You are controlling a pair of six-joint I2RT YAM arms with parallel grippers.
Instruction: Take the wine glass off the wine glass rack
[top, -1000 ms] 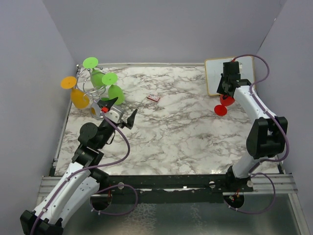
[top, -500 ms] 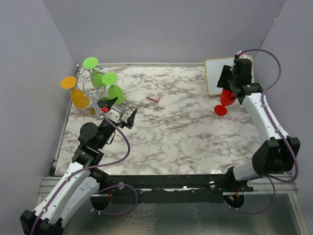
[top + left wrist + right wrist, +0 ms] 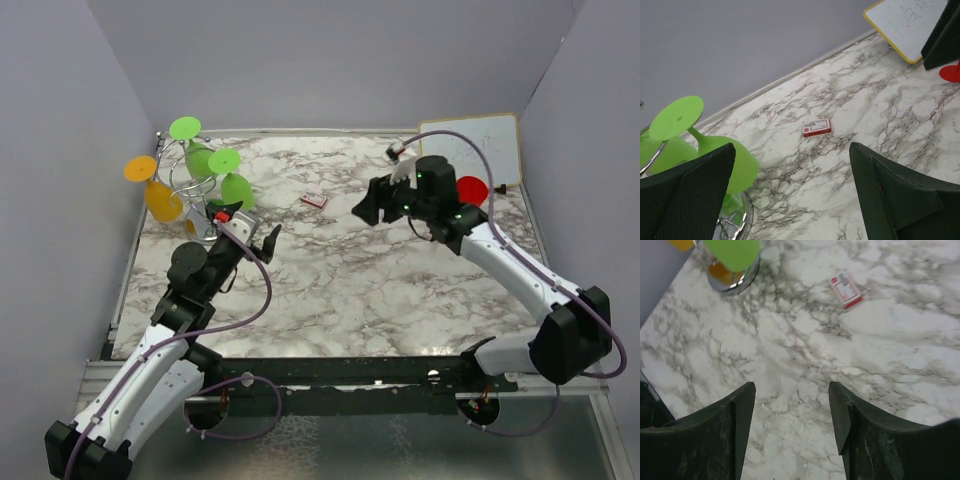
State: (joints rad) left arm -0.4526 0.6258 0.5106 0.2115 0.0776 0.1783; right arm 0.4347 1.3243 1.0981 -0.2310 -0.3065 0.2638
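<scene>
The wine glass rack (image 3: 190,185), a silver wire stand, is at the far left with green wine glasses (image 3: 228,175) and an orange wine glass (image 3: 158,198) hanging on it. A red wine glass (image 3: 471,189) is off the rack by the white board, apart from both grippers and partly hidden behind my right arm. My left gripper (image 3: 248,228) is open just right of the rack; its wrist view has a green glass (image 3: 725,160) and the rack base (image 3: 735,220) beside its left finger. My right gripper (image 3: 362,208) is open over the table's middle, nothing between its fingers (image 3: 742,405).
A small red and white card (image 3: 314,199) lies on the marble table (image 3: 340,280) between the two grippers, also in the wrist views as the card (image 3: 816,127) and the card (image 3: 846,289). The white board (image 3: 480,140) with a yellow edge lies at the far right corner. Grey walls close in three sides.
My right gripper has opened and let go of the red glass, which stays by the white board. That arm has swung left to the table's middle. The left arm has shifted only slightly.
</scene>
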